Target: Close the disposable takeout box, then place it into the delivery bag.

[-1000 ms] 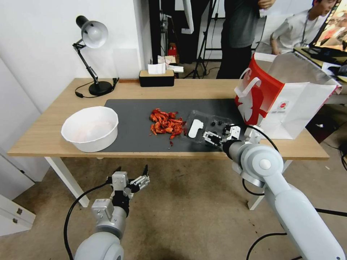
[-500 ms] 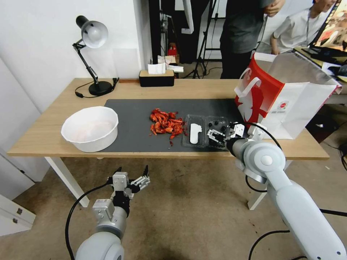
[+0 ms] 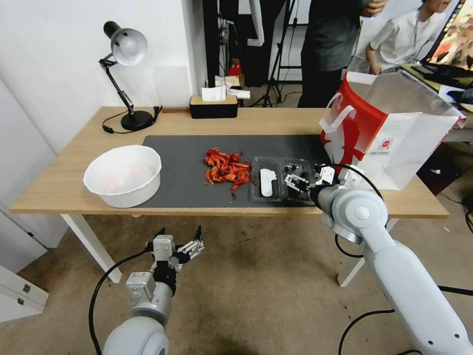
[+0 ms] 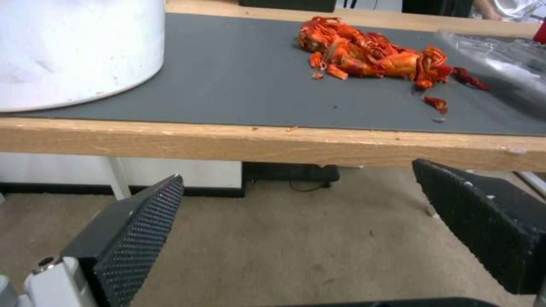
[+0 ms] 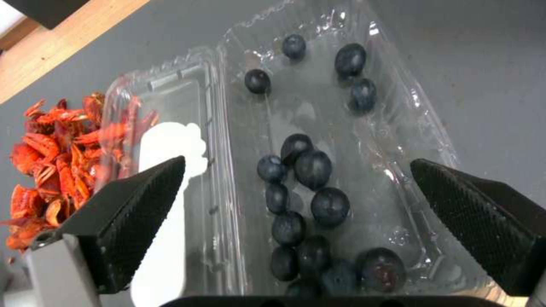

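The disposable takeout box (image 3: 278, 178) lies open on the dark grey mat (image 3: 187, 162) of the table (image 3: 64, 182), near the front edge, with its two shallow halves flat side by side; the half toward the delivery bag holds dark berries (image 5: 312, 168), and the other half carries a white label (image 5: 168, 147); this labelled half is touching or just beside the heap of red shell pieces (image 3: 226, 170); the right end effector (image 3: 306, 181) hangs just above the berry half, its fingers (image 5: 134, 213) spread wide apart, one on each side of that half, and it grips nothing; I cannot tell from the pictures if the fingertips touch the plastic; the delivery bag (image 3: 389, 133) stands upright at the right end of the table, its mouth open so that the silvery lining is seen, just beside the box but apart from it; the left end effector (image 3: 180, 241) is parked at about the level of the table top, in front of the table edge, with its fingers (image 4: 139, 230) open and empty; a large white bowl (image 3: 123, 175) stands on the left part of the table, partly on the mat; a black desk lamp (image 3: 125, 74) and a black tissue box (image 3: 213, 104) stand at the back of the table.
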### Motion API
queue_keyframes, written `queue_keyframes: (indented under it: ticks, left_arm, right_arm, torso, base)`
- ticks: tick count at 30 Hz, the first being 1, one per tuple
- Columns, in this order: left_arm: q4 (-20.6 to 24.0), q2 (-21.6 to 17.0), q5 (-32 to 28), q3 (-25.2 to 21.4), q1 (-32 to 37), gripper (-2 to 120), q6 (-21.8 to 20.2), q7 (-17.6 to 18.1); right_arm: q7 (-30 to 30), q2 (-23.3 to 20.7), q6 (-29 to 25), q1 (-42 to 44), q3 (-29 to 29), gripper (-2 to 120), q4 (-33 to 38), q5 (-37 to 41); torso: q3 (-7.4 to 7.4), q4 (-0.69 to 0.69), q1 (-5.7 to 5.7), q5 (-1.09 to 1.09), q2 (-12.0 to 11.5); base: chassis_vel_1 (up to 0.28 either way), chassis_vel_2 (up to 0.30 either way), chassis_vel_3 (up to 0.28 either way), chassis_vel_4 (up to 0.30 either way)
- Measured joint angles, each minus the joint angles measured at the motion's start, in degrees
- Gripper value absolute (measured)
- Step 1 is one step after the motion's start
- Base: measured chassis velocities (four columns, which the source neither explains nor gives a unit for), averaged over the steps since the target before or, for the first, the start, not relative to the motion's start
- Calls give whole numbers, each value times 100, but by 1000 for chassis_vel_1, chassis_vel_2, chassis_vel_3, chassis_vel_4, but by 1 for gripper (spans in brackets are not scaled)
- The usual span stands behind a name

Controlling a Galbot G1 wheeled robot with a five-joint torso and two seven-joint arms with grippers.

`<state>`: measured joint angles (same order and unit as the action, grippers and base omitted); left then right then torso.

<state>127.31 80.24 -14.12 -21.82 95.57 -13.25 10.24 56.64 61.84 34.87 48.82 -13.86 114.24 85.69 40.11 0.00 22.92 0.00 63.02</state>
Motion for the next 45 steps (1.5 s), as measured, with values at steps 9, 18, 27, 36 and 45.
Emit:
queue_keyframes:
  ticks: [9,18,27,36,45]
  left_arm:
    - [-10,7,1,26,12,100,12,-3]
    - [-12,-20,1,28,17,100,19,-4]
    - [-2,-23,4,53,25,100,19,-4]
    - [52,-33,6,48,40,100,19,-4]
    - [126,-112,-92,52,31,100,65,-13]
  right_arm:
    - [-19,-45,9,-15,-36,100,-43,0]
    - [-39,-49,12,30,-60,100,17,1]
    - [-386,-179,-30,206,-291,100,375,7]
    - [-2100,-579,-491,710,-656,100,843,-1091]
    - [-4769,-671,-3852,3027,-1613,100,1345,-5267]
  torso:
    - [0,0,-1,0,0]
    - [0,0,-1,0,0]
    - [0,0,-1,0,1]
    - [-1,0,-1,-1,1]
    - [-1,0,-1,3,1]
  base:
    - [0,0,0,0]
    - [0,0,0,0]
    - [0,0,0,0]
    - [0,0,0,0]
    - [0,0,0,0]
